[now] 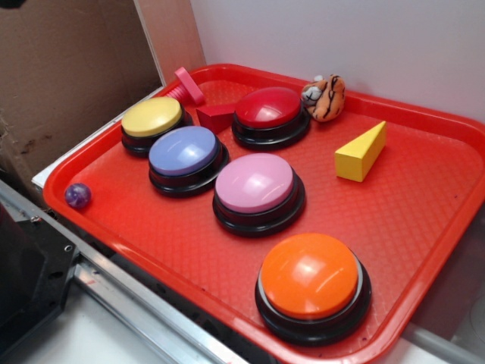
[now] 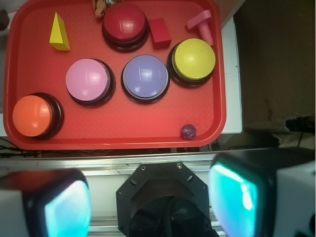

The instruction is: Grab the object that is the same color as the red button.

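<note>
While the gripper (image 2: pixel 150 200) hung high above the near edge of the red tray (image 1: pixel 409 220), its jaws stood wide apart and held nothing, with only the two pale blue pads (image 2: pixel 66 210) showing at the bottom of the wrist view. The target was the small red block (image 1: pixel 214 116), lying near the tray's far edge, between the yellow button (image 1: pixel 152 117) and the red button (image 1: pixel 268 107), and touching or nearly touching the latter.

To do this step well, I judged that the arm should travel over the buttons to the far edge, then descend straight down with the jaws lined up across the block's free faces, so that neither finger pressed a dome on either side. The gap there looked tight.

Going left to right in the exterior view, the tray carried one purple marble (image 1: pixel 77 195) at its near left corner, one yellow button, one pink plastic bolt (image 1: pixel 186 85), one lilac button (image 1: pixel 183 150), one red block, one pink button (image 1: pixel 255 183), one red button, one orange button (image 1: pixel 310 274), one striped plush toy (image 1: pixel 325 96) and one yellow wedge (image 1: pixel 362 150). That made five buttons and five small things.
</note>
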`<state>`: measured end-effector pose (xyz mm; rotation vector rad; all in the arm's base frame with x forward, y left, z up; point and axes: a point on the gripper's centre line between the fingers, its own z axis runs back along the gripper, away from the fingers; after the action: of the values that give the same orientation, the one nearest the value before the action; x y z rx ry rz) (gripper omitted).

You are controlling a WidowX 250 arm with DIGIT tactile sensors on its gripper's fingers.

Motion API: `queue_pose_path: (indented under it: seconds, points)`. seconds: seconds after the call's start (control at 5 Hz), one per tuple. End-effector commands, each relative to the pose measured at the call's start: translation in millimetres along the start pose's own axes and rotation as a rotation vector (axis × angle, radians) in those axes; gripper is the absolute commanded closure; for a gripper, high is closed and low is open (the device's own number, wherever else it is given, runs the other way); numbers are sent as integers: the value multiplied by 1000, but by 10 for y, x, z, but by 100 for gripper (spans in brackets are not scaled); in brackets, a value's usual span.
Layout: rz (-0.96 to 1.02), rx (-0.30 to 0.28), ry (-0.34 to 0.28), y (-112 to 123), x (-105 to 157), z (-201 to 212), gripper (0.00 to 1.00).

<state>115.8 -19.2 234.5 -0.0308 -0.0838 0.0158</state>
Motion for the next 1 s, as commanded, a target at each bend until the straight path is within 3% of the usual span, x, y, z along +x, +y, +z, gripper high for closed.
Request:
queue_pose_path:
  seconds: [0.0,0.2,0.4,0.6,0.8]
  points:
    - [0,0,0,0,0,0,0]
    - [-12,-33,0,-122,234,-191,0]
    - [86,-5,-61,-409,551,-426,0]
    - [113,9,-81,-686,899,-679,0]
    - [105,-15,-123,-1009,1298,-943,0]
